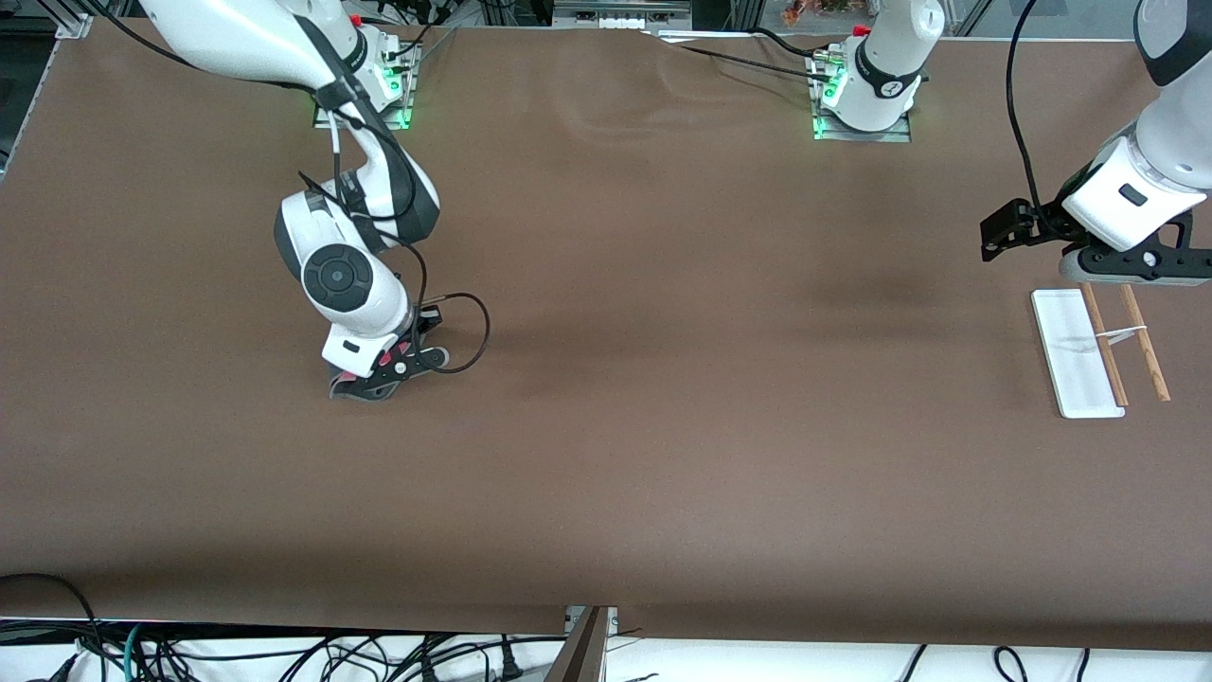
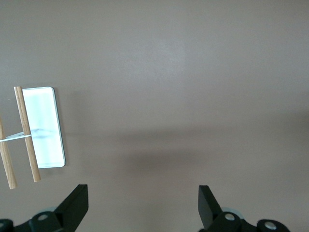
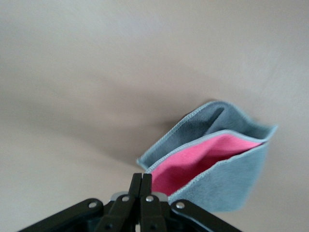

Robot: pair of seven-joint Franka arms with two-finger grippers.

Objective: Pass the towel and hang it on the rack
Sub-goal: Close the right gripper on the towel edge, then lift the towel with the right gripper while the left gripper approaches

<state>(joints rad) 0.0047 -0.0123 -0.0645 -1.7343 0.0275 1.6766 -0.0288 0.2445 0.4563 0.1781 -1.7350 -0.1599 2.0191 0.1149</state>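
Observation:
The towel (image 1: pixel 347 387) hangs bunched from my right gripper (image 1: pixel 377 377), toward the right arm's end. In the right wrist view the towel (image 3: pixel 227 181) is folded, grey outside and pink-red inside, and its edge meets the fingertips. My right gripper (image 3: pixel 143 180) is raised above the table, its fingers pressed together on the towel's edge. The rack (image 1: pixel 1075 352), with a white base and two wooden rods (image 1: pixel 1146 346), stands toward the left arm's end. My left gripper (image 1: pixel 1006 232) hangs open and empty over the table beside the rack. The left wrist view shows this gripper (image 2: pixel 143 203) and the rack (image 2: pixel 43 126).
A brown cloth covers the table (image 1: pixel 663 379). A black cable (image 1: pixel 478 332) loops off the right wrist above the table. The arms' bases (image 1: pixel 862 104) stand along the edge farthest from the front camera. Loose cables (image 1: pixel 284 654) lie below the near edge.

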